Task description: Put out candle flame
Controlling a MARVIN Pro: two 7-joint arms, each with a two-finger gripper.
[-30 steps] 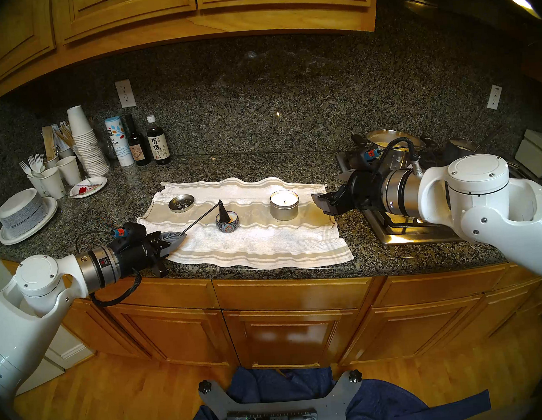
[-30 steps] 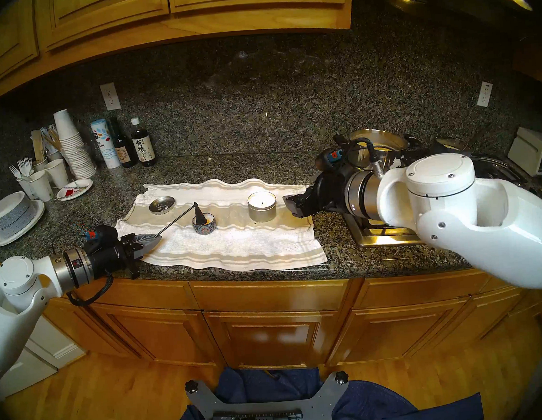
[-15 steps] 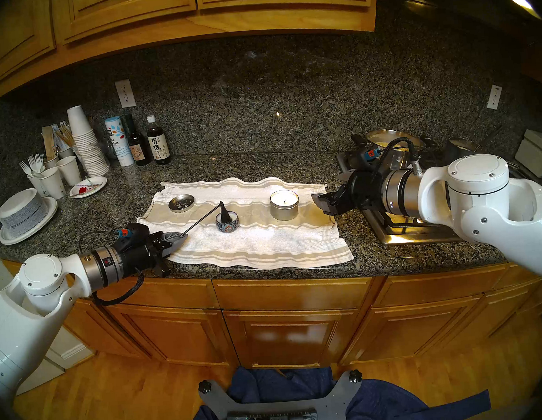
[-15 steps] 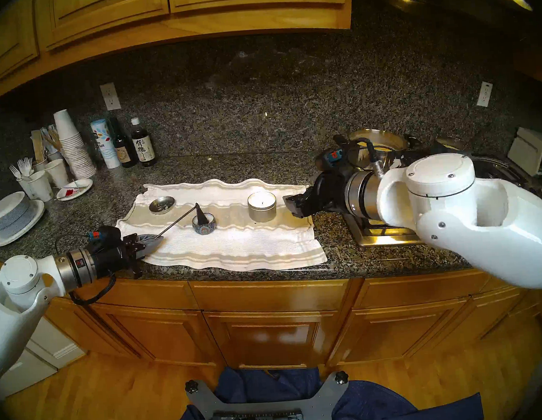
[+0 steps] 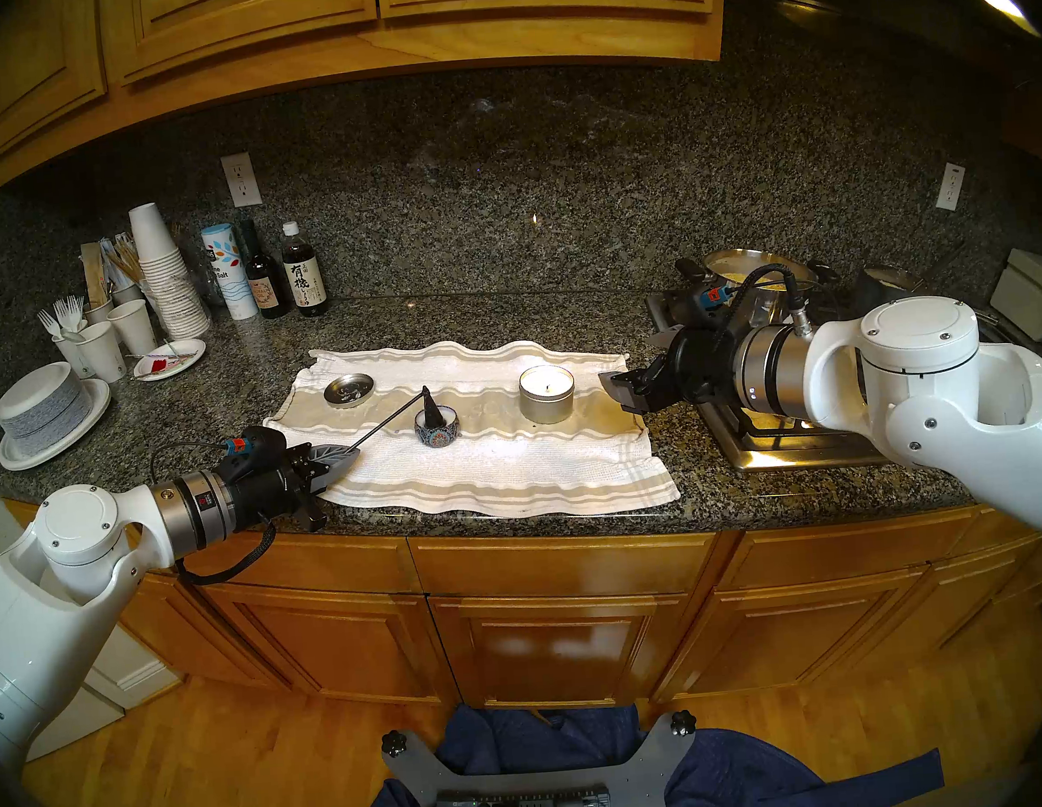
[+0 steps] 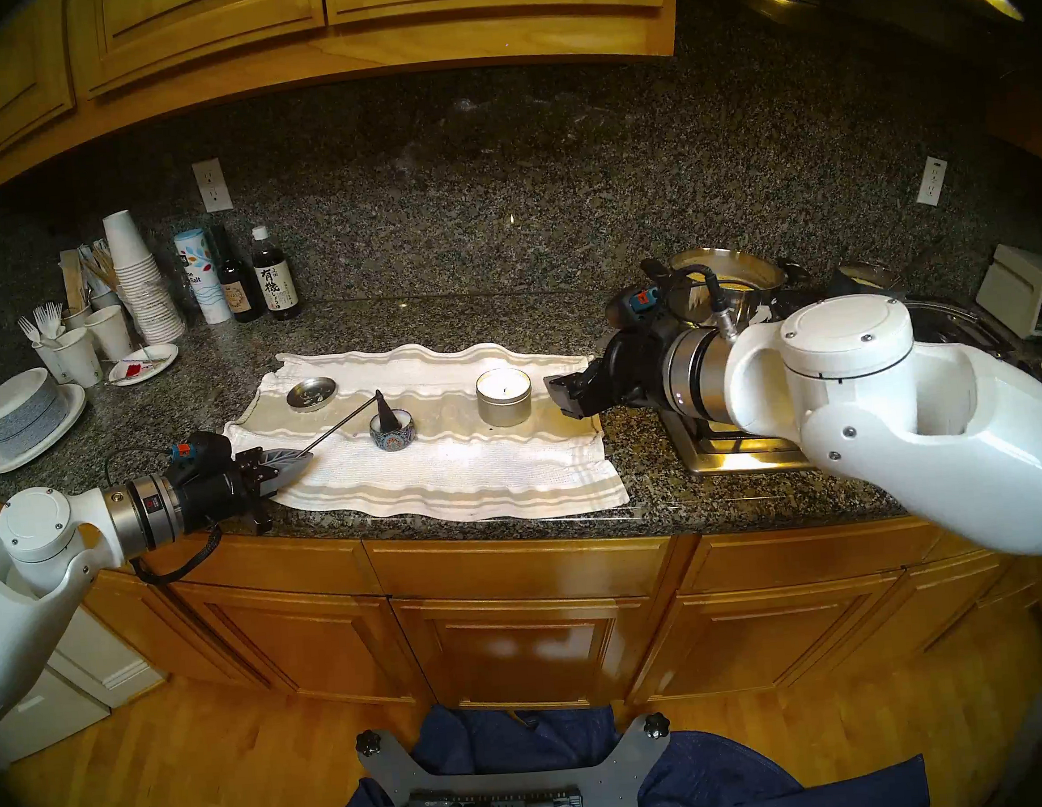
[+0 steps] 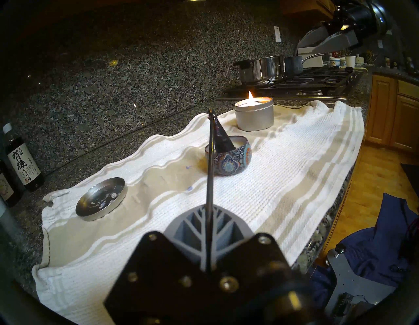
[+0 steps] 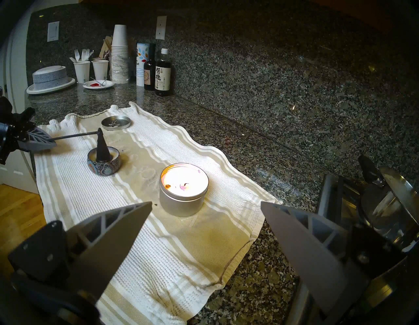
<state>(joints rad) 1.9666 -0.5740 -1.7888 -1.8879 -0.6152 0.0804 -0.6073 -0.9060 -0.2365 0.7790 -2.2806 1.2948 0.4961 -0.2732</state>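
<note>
Holding the snuffer (image 5: 390,417) by its thin rod, my left claw (image 5: 335,461) is clamped on the handle end, and the black cone sits down inside the small patterned tin candle (image 5: 437,430) on the towel (image 5: 510,456), so I judge that one is being smothered or is already out. The silver tin candle (image 5: 546,394) stands to its right on the same towel, and its flame (image 7: 250,95) burns bright in both wrist views. My right claw (image 8: 205,221) hangs spread and empty just beside that tin, touching nothing. Next I need to lift the cone clear of the patterned rim, carry it right, and lower it squarely over the lit wick without tipping the tin on the surface (image 5: 793,496).
</note>
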